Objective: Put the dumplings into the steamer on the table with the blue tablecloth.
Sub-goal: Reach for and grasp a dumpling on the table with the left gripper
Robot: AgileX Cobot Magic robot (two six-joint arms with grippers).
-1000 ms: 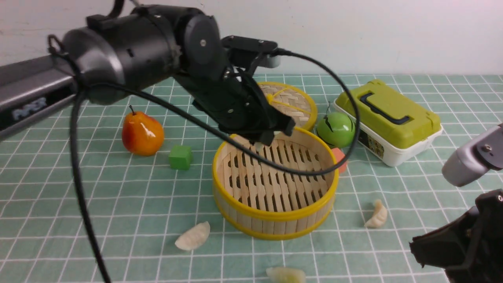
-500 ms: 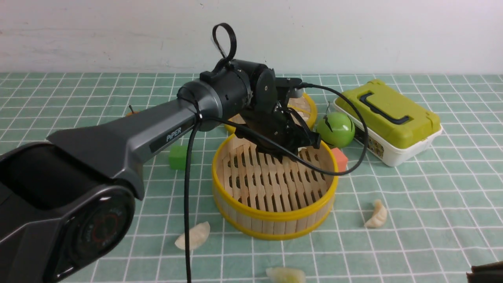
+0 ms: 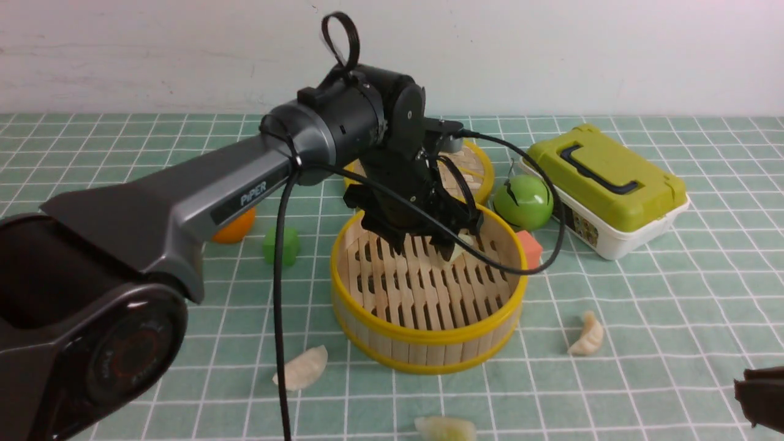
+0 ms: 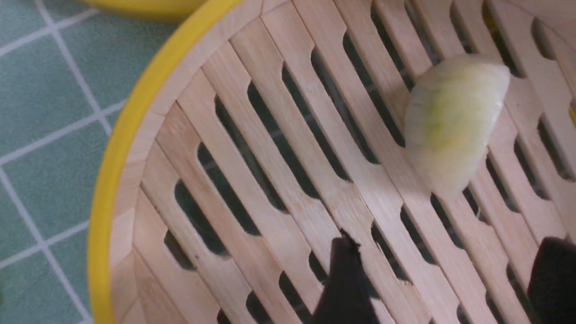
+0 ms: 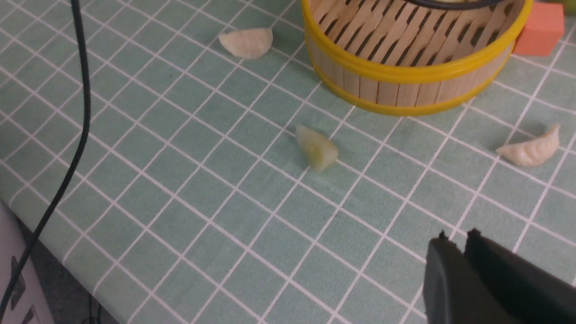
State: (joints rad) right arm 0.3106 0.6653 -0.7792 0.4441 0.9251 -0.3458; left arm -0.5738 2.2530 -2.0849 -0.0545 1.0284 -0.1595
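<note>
Hovering over the steamer (image 3: 429,352), left fingers (image 4: 344,279) gape, leaving a dumpling (image 4: 450,121) free inside; right fingers (image 5: 452,279) sit closed, empty.

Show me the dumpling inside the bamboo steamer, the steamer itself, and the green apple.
Pale cream crescent dumpling in the steamer (image 4: 454,126): left wrist view, middle of its body.
Round bamboo steamer with yellow rim bands (image 3: 429,337): front view, near yellow rim.
Shiny green toy apple (image 3: 523,202): front view, centre of its front.

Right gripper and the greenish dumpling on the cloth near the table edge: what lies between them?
Only bare checked tablecloth lies between the right gripper and that dumpling. The right wrist view shows this.
</note>
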